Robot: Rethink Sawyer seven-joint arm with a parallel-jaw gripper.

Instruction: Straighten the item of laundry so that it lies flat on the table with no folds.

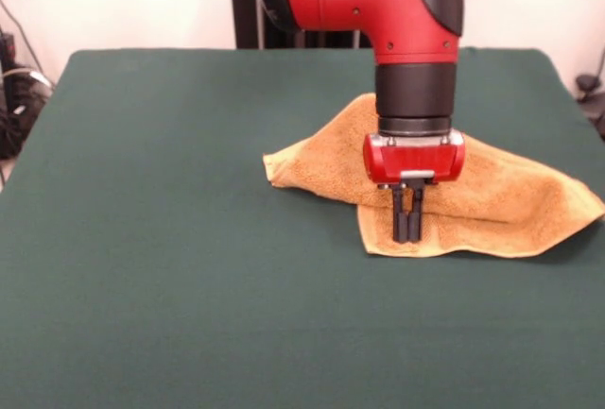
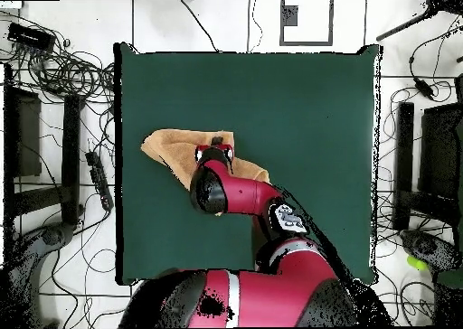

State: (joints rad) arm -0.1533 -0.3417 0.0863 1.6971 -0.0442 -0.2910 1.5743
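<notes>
The orange-tan towel [image 1: 501,206] lies crumpled on the right half of the dark green table [image 1: 170,239]. It is folded over itself, with one corner pointing left and one pointing right. My gripper [image 1: 407,236] points down at a slant over the towel's front left part. Its fingers are close together, with their tips down in the cloth near the front fold. In the overhead view the towel [image 2: 167,151] lies left of the table's [image 2: 307,108] centre, and the gripper [image 2: 217,143] sits near its top edge. The arm hides part of the towel.
The green felt is bare to the left of and in front of the towel in the front view. Cables and black stands [image 2: 54,117] lie on the floor around the table. The right corner of the towel reaches close to the table's right edge [image 1: 591,144].
</notes>
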